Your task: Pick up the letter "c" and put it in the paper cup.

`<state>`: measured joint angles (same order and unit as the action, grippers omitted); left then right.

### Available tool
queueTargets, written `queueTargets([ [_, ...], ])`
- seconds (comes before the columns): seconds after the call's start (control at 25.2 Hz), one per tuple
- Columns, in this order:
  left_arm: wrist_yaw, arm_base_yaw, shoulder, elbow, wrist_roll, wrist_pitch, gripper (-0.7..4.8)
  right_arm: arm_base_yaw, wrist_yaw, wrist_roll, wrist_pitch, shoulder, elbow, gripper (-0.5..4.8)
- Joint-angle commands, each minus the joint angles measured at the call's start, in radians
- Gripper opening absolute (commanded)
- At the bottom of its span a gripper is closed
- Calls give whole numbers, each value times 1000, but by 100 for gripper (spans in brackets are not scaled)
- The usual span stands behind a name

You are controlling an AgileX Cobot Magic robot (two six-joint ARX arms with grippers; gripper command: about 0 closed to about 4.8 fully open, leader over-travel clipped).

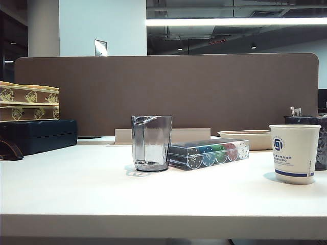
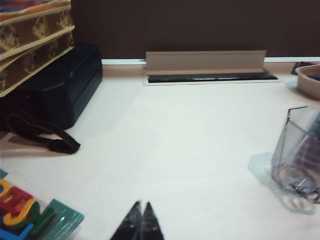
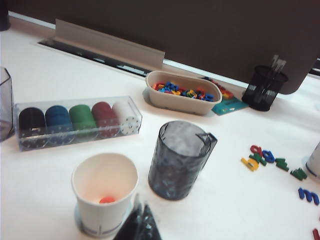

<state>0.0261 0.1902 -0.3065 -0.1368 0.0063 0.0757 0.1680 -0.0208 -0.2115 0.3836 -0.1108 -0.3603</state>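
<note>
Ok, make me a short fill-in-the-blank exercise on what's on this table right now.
1. The small red-orange piece lies inside the ____ cup.
2. The clear box holds five stacks of ____.
3. The right end effector, beside that cup, is ____; the left end effector, over bare table, is too.

Missing words: paper; poker chips; shut

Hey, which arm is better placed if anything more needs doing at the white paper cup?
Right. The shut right claw hangs just beside the paper cup, where a small red-orange piece, probably the letter "c", already lies. The shut left claw is over bare table near the clear plastic cup.
</note>
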Motion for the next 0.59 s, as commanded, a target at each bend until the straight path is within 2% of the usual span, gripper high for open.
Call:
queueTargets([
  [0.04,25,1,4,25,9,62,-4,0,30,-2,-94,0,39,-5],
  [0.2,34,1,5,43,23,100,-4,0,85,-2,-157,1,74,-5],
  [0.44,34,1,5,56,23,98,-4,0,137,-2,-159,0,100,-5],
  [0.59,46,1,4,69,23,98,-4,0,160,2,-249,1,162,-5],
])
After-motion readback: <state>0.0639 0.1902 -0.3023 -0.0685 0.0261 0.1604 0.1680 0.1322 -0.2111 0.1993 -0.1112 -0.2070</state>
